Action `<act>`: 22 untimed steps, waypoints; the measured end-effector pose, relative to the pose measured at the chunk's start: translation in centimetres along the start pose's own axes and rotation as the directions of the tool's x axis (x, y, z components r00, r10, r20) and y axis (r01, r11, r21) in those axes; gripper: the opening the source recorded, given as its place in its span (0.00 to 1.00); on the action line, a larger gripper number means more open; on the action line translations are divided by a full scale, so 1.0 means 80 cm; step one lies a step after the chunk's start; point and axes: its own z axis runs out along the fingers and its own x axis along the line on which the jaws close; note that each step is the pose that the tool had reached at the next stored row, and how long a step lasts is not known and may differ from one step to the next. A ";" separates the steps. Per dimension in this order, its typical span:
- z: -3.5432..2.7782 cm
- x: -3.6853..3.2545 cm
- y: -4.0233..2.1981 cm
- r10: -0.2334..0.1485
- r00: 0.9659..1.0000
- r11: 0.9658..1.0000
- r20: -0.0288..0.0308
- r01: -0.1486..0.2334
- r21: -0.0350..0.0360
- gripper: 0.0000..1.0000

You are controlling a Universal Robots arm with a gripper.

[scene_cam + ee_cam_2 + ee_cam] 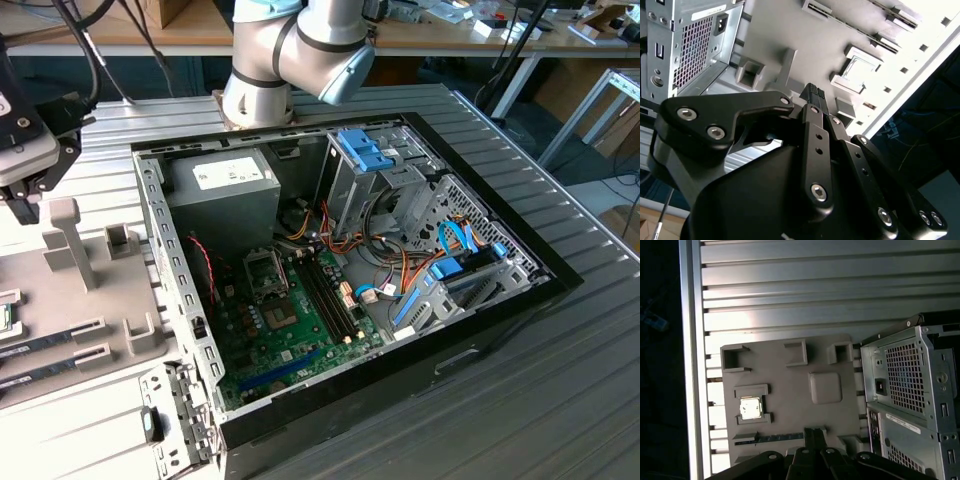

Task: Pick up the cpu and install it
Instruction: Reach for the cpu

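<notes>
The cpu (pixel 751 407) is a small silver square with a thin green rim, lying flat in a holder on the grey fixture plate (pixel 790 395). In the second wrist view the cpu (pixel 859 67) sits in that same holder. My gripper (pixel 815 92) hangs above the plate with its black fingers (pixel 813 434) pressed together and nothing between them, well apart from the cpu. In the exterior view the gripper (pixel 20 200) is at the far left over the plate. The square metal socket frame (pixel 266 270) sits on the green motherboard (pixel 290 345) inside the open computer case.
The grey power-supply box (pixel 222 195) fills the case's back corner, with drive cages and cables (pixel 400 230) toward the exterior view's right. Upright grey posts (pixel 68 240) and long memory sticks (pixel 45 342) sit on the plate. The case's rear panel (pixel 912 385) stands beside the plate.
</notes>
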 end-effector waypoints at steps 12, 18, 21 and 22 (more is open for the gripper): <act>0.0022 0.0066 -0.0006 0.000 1.000 1.000 0.000 0.000 0.000 0.10; 0.0030 0.0081 -0.0008 0.000 1.000 1.000 0.000 0.000 0.000 0.10; 0.0034 0.0090 -0.0008 0.000 1.000 1.000 0.000 0.000 0.000 0.10; 0.0035 0.0092 -0.0008 0.000 1.000 1.000 0.000 0.000 0.000 0.10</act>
